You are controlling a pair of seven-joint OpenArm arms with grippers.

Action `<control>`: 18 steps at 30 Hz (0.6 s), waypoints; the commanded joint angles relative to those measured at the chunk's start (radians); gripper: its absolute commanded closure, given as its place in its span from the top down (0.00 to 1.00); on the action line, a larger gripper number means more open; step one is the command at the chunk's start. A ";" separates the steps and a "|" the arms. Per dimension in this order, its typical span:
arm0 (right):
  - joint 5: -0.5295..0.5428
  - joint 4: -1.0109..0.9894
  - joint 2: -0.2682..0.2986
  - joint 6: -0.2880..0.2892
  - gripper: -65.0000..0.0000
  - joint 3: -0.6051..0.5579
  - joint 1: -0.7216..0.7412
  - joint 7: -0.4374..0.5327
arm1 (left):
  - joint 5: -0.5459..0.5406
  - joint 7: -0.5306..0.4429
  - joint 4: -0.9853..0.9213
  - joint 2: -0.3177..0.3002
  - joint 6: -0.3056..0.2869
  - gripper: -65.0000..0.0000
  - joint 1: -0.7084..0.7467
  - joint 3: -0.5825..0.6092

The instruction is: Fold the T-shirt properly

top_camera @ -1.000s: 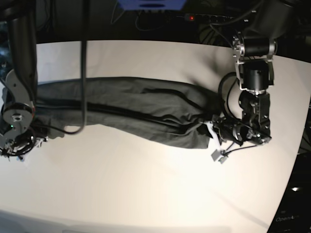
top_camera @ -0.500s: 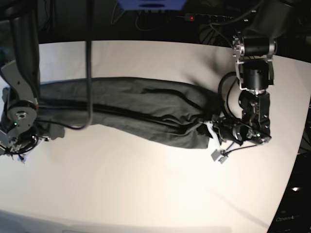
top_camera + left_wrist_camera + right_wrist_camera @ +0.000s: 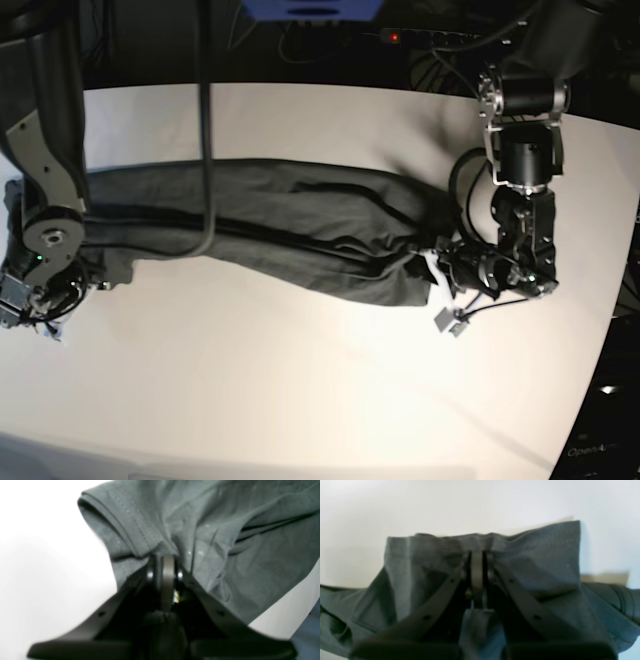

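Note:
The dark grey T-shirt [image 3: 270, 225] lies stretched in a long wrinkled band across the white table [image 3: 300, 390]. My left gripper [image 3: 440, 262], on the right in the base view, is shut on the shirt's right end; the left wrist view shows its jaws pinching a stitched hem [image 3: 140, 532]. My right gripper [image 3: 62, 282], at the far left in the base view, is shut on the other end; the right wrist view shows bunched cloth [image 3: 535, 555] clamped between its jaws. The neck label is hidden.
A small block on a white bracket is part of the left gripper. Dark cables and a power strip [image 3: 440, 38] run behind the table's far edge. The right arm's cable [image 3: 205, 150] hangs over the shirt.
My right arm has shifted slightly down and toward the front at the left, and its gripper has closed on its end of the shirt. The left arm has stayed still.

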 commanded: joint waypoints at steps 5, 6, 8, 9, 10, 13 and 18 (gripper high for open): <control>0.000 0.042 -0.004 0.007 0.02 -0.004 0.007 0.045 | 0.100 0.105 -0.017 0.005 0.014 0.06 0.029 0.009; 0.000 0.075 -0.007 0.007 0.02 -0.011 0.004 0.054 | 0.100 0.105 -0.017 0.005 0.014 0.06 0.029 0.009; 0.000 0.136 -0.023 0.007 0.02 -0.047 -0.016 0.056 | 0.100 0.105 -0.017 0.005 0.014 0.06 0.029 0.009; 0.000 0.167 -0.037 0.007 0.02 -0.062 -0.025 0.061 | 0.100 0.103 -0.017 0.005 0.014 0.06 0.029 0.009; 0.000 0.213 -0.053 0.007 0.02 -0.077 -0.034 0.064 | 0.100 0.103 -0.017 0.005 0.014 0.06 0.029 0.009; 0.002 0.357 -0.111 0.007 0.02 -0.116 -0.094 0.102 | 0.100 0.103 -0.017 0.005 0.014 0.06 0.029 0.009; 0.005 0.523 -0.192 0.007 0.02 -0.174 -0.182 0.171 | 0.100 0.102 -0.017 0.005 0.014 0.06 0.027 0.009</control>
